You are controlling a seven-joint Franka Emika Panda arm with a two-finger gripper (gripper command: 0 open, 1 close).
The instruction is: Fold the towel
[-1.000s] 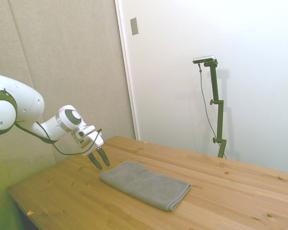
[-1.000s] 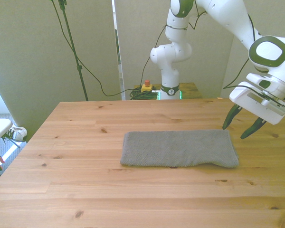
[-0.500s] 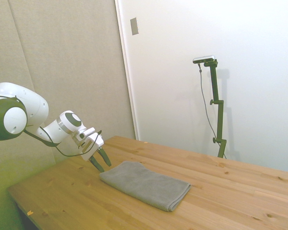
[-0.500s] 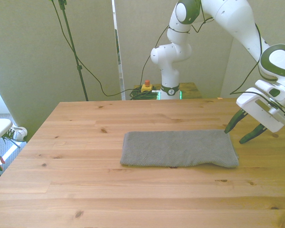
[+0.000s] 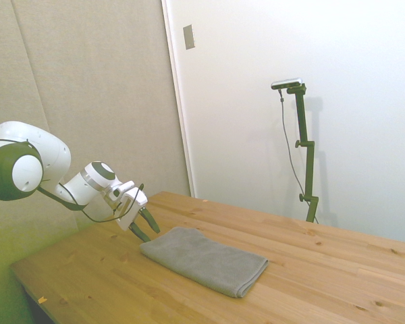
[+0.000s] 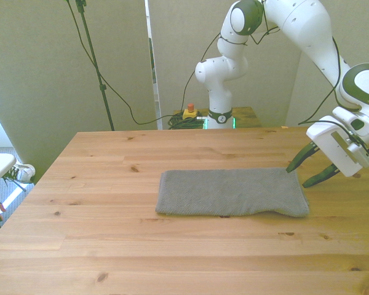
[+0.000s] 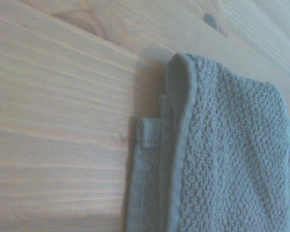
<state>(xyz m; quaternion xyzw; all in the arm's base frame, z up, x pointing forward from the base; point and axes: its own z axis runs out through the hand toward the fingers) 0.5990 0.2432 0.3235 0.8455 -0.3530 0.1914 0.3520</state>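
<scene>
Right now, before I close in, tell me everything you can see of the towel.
The towel is plain gray terry cloth with a nubbly weave, lying flat as a long rectangle near the middle of the wooden table. It is already doubled: the wrist view shows stacked layers with hemmed edges, the top one slightly offset from those beneath. Its edges look soft and rounded. The open hand hovers just off its end on the front view's right, apparently not touching it.

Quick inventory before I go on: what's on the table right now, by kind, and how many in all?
Gray towel: 1, lying flat, with stacked layers showing at its corner in the wrist view
Total: 1, on the wooden table
</scene>
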